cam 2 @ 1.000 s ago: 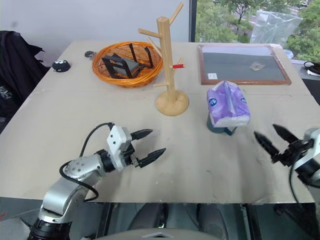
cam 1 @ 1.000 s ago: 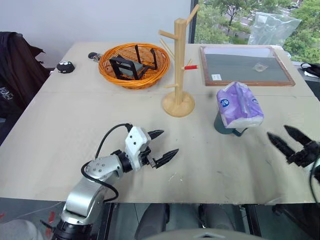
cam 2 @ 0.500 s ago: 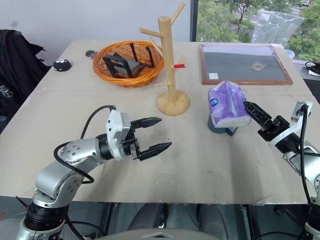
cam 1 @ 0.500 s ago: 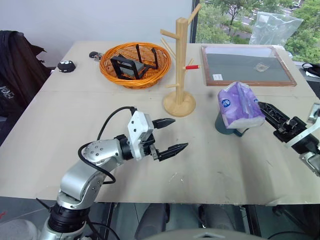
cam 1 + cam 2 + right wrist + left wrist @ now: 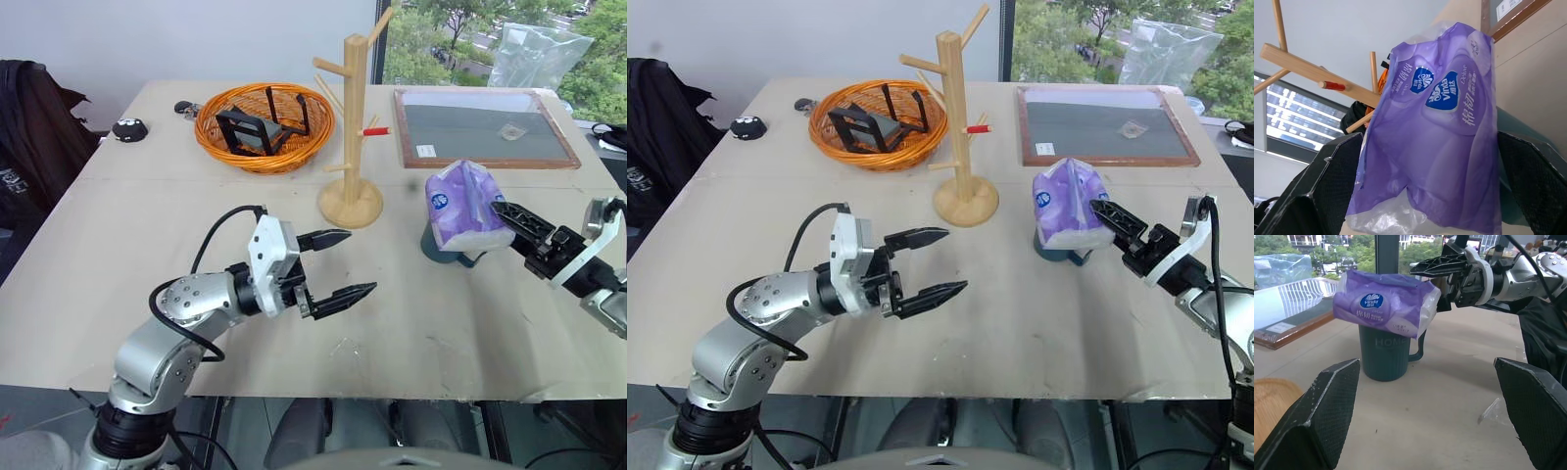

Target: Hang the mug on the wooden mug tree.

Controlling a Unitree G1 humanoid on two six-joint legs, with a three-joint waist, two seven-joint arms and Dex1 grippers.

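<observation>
The teal-blue mug [image 5: 440, 246] stands upright on the table, right of the wooden mug tree [image 5: 351, 127], its handle toward the table's front. A purple tissue pack [image 5: 468, 208] lies across the mug's mouth and hides the inside. My right gripper [image 5: 506, 221] is open and level at the pack's right end, one finger above the other; in the right wrist view its fingers [image 5: 1312, 196] flank the pack. I cannot tell whether it touches the pack. My left gripper [image 5: 359, 262] hovers open left of the mug, pointing at it, holding nothing.
An orange wicker basket [image 5: 263, 147] with a black item stands behind and left of the mug tree. A wood-framed tray [image 5: 480, 159] lies at the back right. A small black object [image 5: 127, 129] sits at the far left. The table's front edge is well short of both grippers.
My right gripper came from the front right edge up to the tissue pack's right end and rolled its fingers over. The left gripper rose slightly.
</observation>
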